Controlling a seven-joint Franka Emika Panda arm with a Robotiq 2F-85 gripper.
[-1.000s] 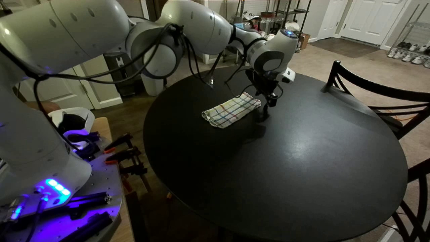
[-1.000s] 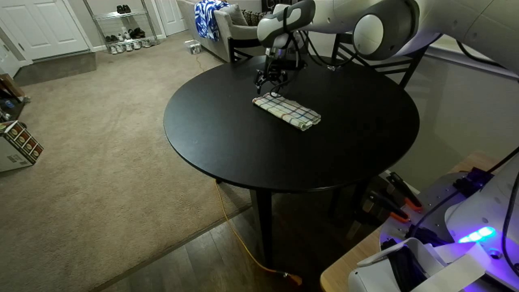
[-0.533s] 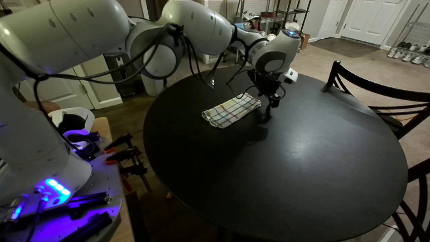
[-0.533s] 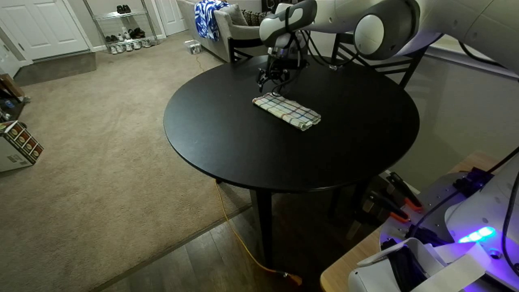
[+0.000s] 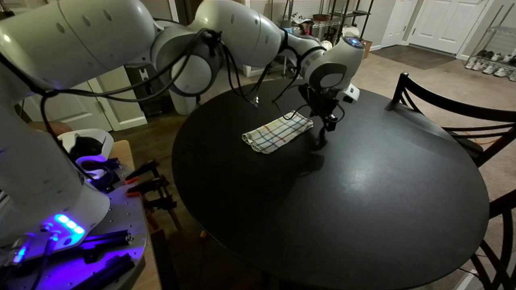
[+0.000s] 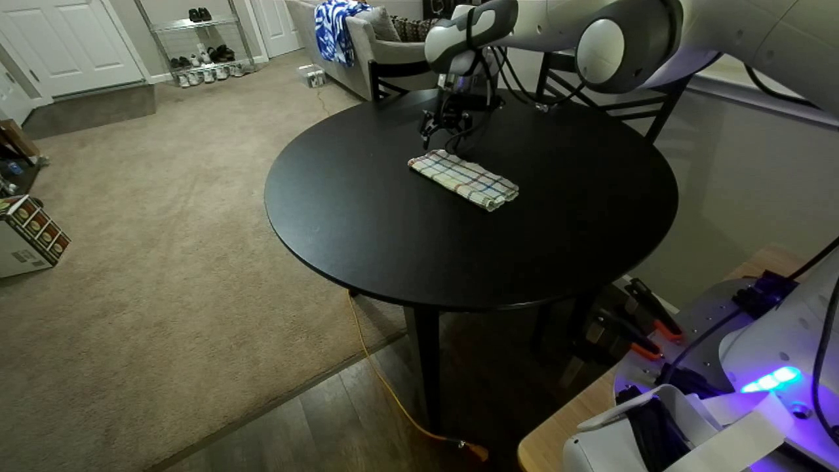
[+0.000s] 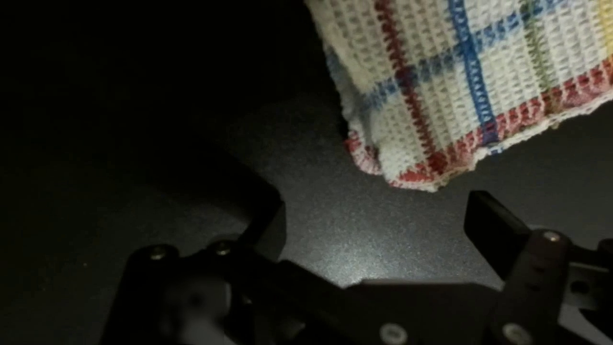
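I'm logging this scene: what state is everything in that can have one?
Gripper: open, holding nothing
Checked cloth: folded, lying on the table
Base lights: lit blue
Wrist light: lit blue
Far white door: shut
Orange cord end: on the floor; cannot tell if plugged in

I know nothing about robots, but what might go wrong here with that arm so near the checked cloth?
The open end effector is just off a corner of the checked dishcloth, so closing now might catch only air. The dishcloth lies flat on the round black table, so a low reach may bump that surface. The black cable loop hangs close by and could snag it.
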